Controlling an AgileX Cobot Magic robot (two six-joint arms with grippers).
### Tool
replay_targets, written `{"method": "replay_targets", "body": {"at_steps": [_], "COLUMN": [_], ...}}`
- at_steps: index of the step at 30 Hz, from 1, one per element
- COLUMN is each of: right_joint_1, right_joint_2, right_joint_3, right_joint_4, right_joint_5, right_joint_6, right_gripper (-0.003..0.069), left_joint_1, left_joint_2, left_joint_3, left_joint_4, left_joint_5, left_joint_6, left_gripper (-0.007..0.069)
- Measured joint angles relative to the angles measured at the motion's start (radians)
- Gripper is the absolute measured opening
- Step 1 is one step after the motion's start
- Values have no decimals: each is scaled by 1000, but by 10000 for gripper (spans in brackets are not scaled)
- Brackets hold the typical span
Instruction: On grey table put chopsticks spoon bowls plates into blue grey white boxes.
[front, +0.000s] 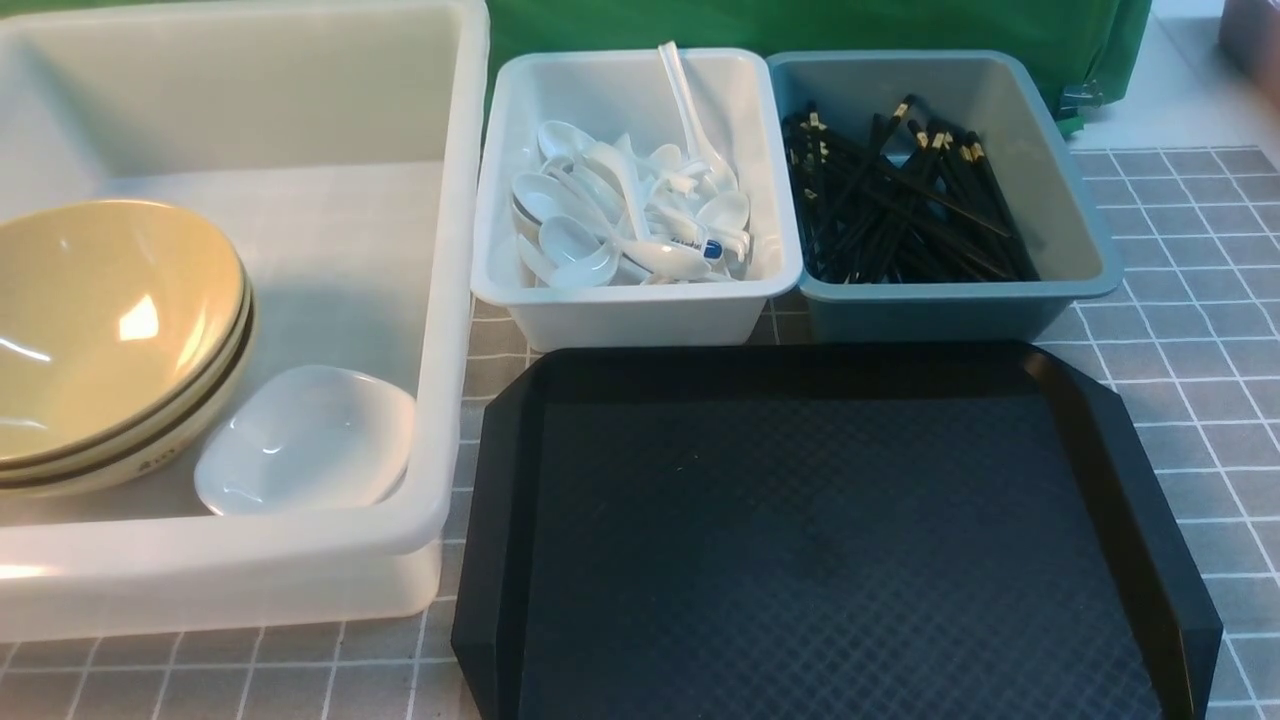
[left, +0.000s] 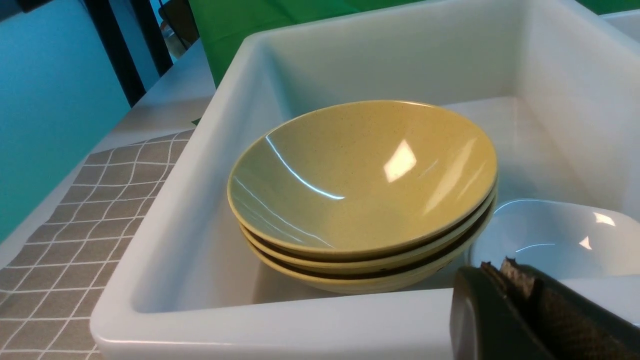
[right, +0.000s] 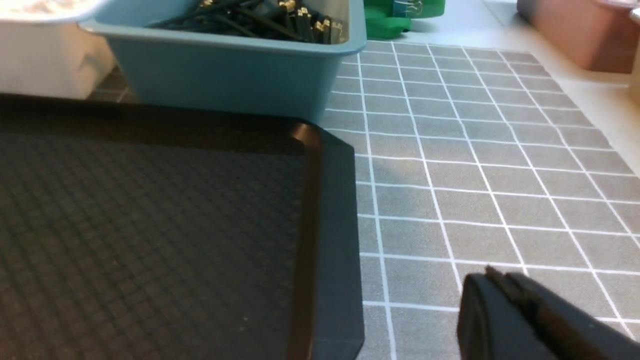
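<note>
A stack of three yellow bowls (front: 100, 330) (left: 362, 185) and a small white dish (front: 305, 440) (left: 555, 235) lie in the large white box (front: 440, 300) (left: 280, 320) on the left. White spoons (front: 630, 205) fill the small white box (front: 620, 310). Black chopsticks (front: 900, 205) (right: 265, 17) lie in the blue-grey box (front: 940, 310) (right: 225, 80). In the left wrist view my left gripper (left: 500, 267) is shut and empty, outside the big box's near wall by the white dish. My right gripper (right: 495, 275) is shut and empty over the grey table (right: 475, 175), right of the tray. Neither gripper shows in the front view.
A black tray (front: 830, 530) (right: 150, 220) lies bare in front of the two small boxes. The grey gridded table cloth (front: 1200, 330) stretches to the right. A green cloth (front: 800, 30) hangs behind the boxes, and a reddish-brown container (right: 585, 30) stands far off on the right.
</note>
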Motion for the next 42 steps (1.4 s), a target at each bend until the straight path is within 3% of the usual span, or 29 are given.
{"method": "replay_targets", "body": {"at_steps": [19, 23, 33, 42], "right_joint_1": [-1, -1, -1, -1], "right_joint_2": [0, 0, 0, 0], "right_joint_3": [0, 0, 0, 0], "right_joint_4": [0, 0, 0, 0], "right_joint_5": [0, 1, 1, 1], "right_joint_6": [-12, -12, -12, -12], "right_gripper": [48, 57, 62, 73], "left_joint_1": [0, 23, 145, 151], "left_joint_2": [-2, -17, -17, -17], "left_joint_3": [0, 0, 158, 354], "left_joint_4": [-8, -40, -443, -513], "left_joint_5": [0, 12, -292, -318], "left_joint_6": [1, 70, 332, 296], "left_gripper": [-8, -8, -8, -8]}}
